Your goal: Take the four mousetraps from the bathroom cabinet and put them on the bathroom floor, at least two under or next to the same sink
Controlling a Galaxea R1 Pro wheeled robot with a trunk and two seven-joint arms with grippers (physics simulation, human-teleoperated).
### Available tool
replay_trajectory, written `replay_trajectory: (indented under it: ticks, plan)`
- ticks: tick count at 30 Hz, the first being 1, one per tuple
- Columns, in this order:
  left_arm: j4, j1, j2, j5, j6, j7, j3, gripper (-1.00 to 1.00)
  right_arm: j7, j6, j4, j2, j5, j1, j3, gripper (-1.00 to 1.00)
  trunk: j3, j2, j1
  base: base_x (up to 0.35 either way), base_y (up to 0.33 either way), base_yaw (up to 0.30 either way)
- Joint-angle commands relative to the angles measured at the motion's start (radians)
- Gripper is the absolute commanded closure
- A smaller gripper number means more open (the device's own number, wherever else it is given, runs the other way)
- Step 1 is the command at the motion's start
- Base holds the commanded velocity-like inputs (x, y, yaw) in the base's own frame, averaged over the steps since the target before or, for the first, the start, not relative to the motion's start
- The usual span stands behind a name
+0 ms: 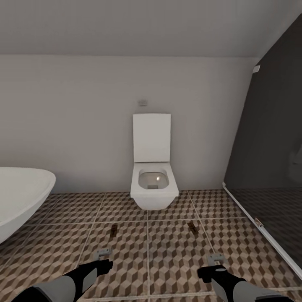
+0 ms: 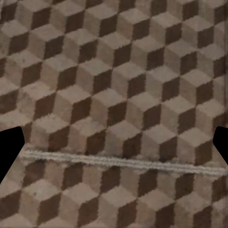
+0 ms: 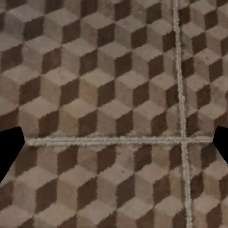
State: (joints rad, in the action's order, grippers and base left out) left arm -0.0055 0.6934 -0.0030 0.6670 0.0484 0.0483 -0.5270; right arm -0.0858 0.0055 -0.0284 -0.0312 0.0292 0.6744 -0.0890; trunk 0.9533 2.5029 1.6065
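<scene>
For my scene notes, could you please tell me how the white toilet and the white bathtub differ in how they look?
The white square-edged toilet stands whole against the back wall; the white bathtub is cut off by the picture's left edge. The toilet is boxy with its lid raised upright; the bathtub has a rounded rim. Both are glossy white above the cube-patterned tiled floor.

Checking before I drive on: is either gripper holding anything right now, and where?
Nothing is held. Left gripper and right gripper hang open over bare bathroom floor.
</scene>
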Motion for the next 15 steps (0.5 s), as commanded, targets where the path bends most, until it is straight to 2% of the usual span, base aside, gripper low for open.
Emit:
replay_trajectory:
  ticks: [1,15]
  plan:
    - [0.000,0.000,0.000,0.008,0.004,0.004,-0.009,-1.00,-0.003,0.001,-0.002,0.001,0.003,0.001,-0.008,-1.00,-0.003,0.000,-0.001,0.000,0.000,0.000]
    - [0.000,0.000,-0.002,0.008,0.004,0.004,-0.008,-1.00,-0.003,0.001,-0.002,0.002,0.003,0.001,-0.008,-1.00,-0.056,-0.010,-0.010,0.000,0.000,0.000]
